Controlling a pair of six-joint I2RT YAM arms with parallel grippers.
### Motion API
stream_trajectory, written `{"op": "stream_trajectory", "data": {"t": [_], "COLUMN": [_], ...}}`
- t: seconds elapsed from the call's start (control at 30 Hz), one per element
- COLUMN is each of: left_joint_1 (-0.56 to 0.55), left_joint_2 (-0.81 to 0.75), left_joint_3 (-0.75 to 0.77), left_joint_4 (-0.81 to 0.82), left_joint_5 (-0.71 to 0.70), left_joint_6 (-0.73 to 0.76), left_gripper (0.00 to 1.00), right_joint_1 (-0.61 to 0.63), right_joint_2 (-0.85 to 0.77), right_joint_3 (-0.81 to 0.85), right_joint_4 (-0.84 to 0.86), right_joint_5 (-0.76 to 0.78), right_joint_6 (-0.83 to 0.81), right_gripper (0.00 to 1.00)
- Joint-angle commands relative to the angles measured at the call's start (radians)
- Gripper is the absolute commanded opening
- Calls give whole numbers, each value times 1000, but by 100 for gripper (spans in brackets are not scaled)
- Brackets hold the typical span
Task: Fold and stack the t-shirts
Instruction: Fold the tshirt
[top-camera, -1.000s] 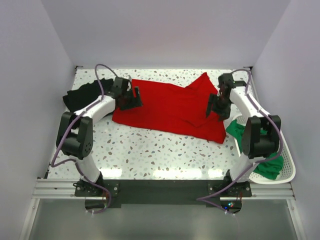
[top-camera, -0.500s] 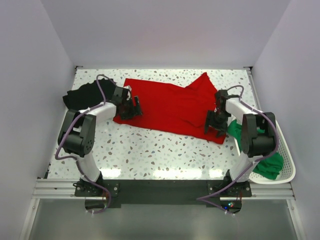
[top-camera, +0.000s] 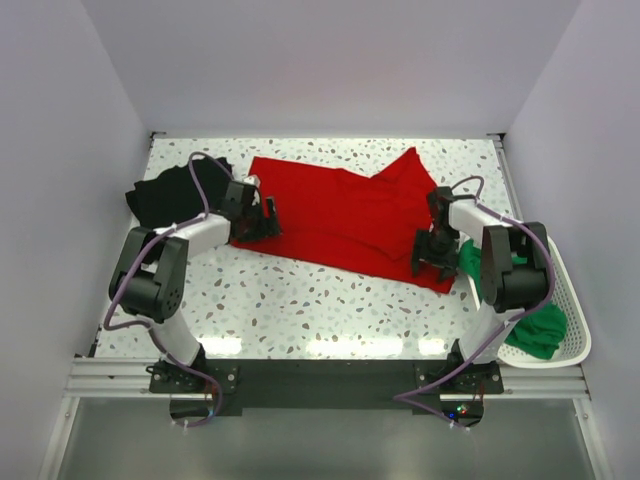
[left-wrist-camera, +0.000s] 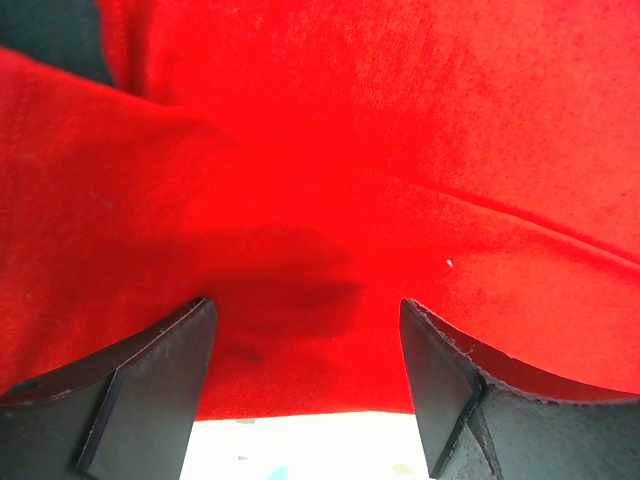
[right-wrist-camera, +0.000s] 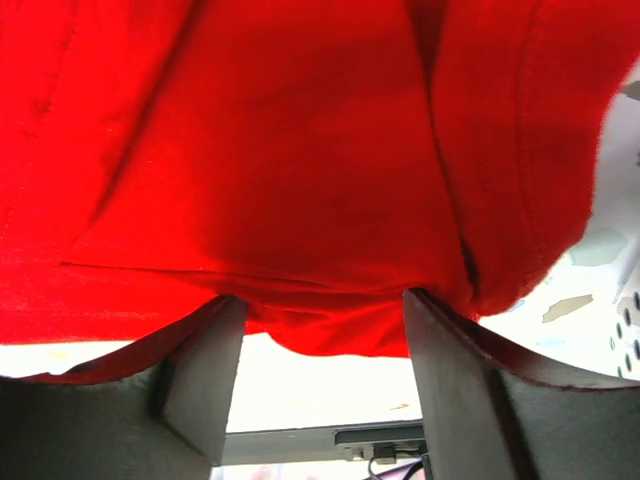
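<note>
The right arm (top-camera: 515, 268) hides part of the green t-shirt (top-camera: 545, 332) in the basket (top-camera: 581, 345). Both wrist views crop the red t-shirt (left-wrist-camera: 320, 150); from above, the left gripper (top-camera: 266, 222) covers part of its left edge.

Red t-shirt (left-wrist-camera: 320, 150) is matt knit cloth (faintly fuzzy).

Three t-shirts were in view: one red t-shirt (top-camera: 340, 212), one black t-shirt (top-camera: 163, 192), one green t-shirt (top-camera: 541, 328). There was one white basket (top-camera: 583, 341), and two grippers: left gripper (top-camera: 262, 222), right gripper (top-camera: 431, 261).
</note>
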Motion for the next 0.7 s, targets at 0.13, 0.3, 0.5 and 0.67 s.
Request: {"op": "stream_trajectory", "data": {"t": [0.13,0.3,0.5,0.67], "left_joint_1": [11,11,11,11], "left_joint_2": [-9,-90,-215,-298], "left_joint_3": [-111,-199,-292,-237], "left_joint_4": [-90,-90,-88,-134], "left_joint_5": [-123,-128,-90,-51], "left_joint_6": [74,50,25,9], "left_gripper": [80,80,81,82], "right_joint_1": [-3,-3,-5,26], "right_joint_2": [-35,-70,-152,-225], "right_joint_3": [-68,-105,-76,61], "right_joint_4": [-46,-54,-106,-158], "right_joint_5": [144,106,58,-6], "right_joint_6": [-45,-25,-31,-22], "right_gripper": [71,71,72,72]}}
